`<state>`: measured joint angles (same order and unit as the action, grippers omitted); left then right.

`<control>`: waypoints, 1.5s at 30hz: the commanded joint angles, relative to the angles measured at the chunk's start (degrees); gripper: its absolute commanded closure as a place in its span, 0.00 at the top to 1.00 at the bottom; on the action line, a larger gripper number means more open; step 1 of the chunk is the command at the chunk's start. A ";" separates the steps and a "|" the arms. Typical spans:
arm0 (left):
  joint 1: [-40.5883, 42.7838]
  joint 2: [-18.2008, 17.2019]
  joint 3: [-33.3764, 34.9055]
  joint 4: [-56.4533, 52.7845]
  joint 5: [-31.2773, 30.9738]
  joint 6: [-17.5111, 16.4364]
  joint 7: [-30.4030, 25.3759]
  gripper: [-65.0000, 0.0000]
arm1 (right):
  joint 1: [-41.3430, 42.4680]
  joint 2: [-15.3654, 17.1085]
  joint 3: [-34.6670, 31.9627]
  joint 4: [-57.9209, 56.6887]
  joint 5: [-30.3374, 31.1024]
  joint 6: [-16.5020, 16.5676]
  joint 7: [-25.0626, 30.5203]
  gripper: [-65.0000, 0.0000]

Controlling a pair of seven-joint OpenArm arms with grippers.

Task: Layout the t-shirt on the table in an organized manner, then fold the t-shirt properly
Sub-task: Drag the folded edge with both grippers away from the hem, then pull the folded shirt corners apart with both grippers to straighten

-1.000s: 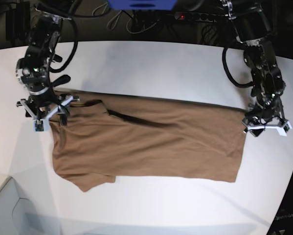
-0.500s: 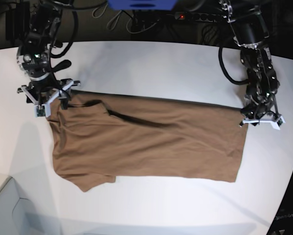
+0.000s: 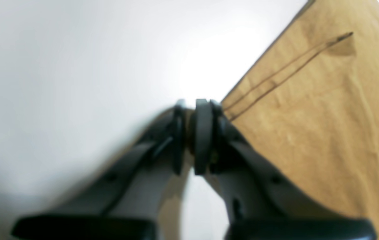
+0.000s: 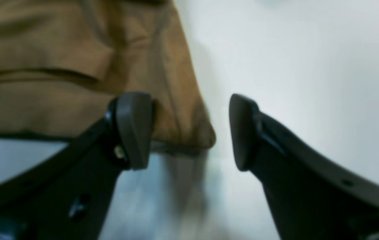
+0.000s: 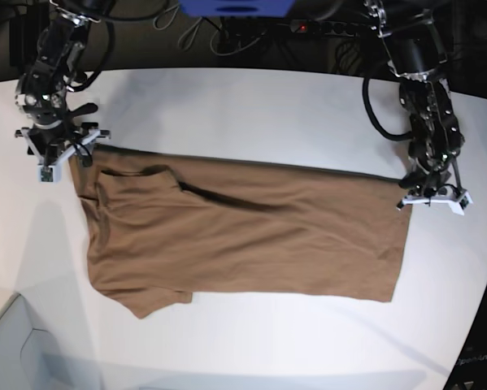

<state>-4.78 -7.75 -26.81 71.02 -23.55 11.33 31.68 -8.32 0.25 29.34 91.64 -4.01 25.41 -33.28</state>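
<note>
Two grippers: both sit at opposite far corners of the plain tan-brown soft cotton short-sleeved t-shirt (image 5: 243,236), which lies spread but rumpled on the large smooth white tabletop (image 5: 251,106).
Left gripper: the left gripper (image 3: 194,136) has gone from wide to pressed together within the last few seconds; in the left wrist view its dark pads meet right at the hem corner, with what looks like a sliver of cloth between them.
Right gripper: the right gripper (image 4: 189,131) has its jaws spread as before, but has drawn back up the table, so the sleeve-side corner now lies between the open pads, unpinched.
Shirt: it is unmoved across the three base views; a dark fold line runs across its upper middle and one sleeve is tucked below.
Meaning: one corner seems secured and the other is not yet gripped, so layout is at its start and folding has not begun.
Risk: a thin pinch at the hem could slip when pulled.
</note>
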 commanded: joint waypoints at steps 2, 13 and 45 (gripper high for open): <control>-0.28 -0.30 0.04 0.76 -0.14 0.14 1.24 0.00 | 0.54 0.50 0.06 0.36 0.89 -0.22 1.23 0.57; 4.20 -0.21 0.04 8.32 -0.14 0.23 1.24 0.00 | -0.25 0.41 0.24 0.01 0.89 -0.22 1.23 0.27; 12.56 -0.30 -0.40 22.03 -8.84 0.67 10.47 0.74 | -11.77 -1.00 1.12 7.84 0.80 9.18 1.23 0.06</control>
<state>7.90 -7.60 -27.00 92.49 -32.10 11.97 42.57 -20.03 -1.10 30.26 98.63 -3.79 34.50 -32.82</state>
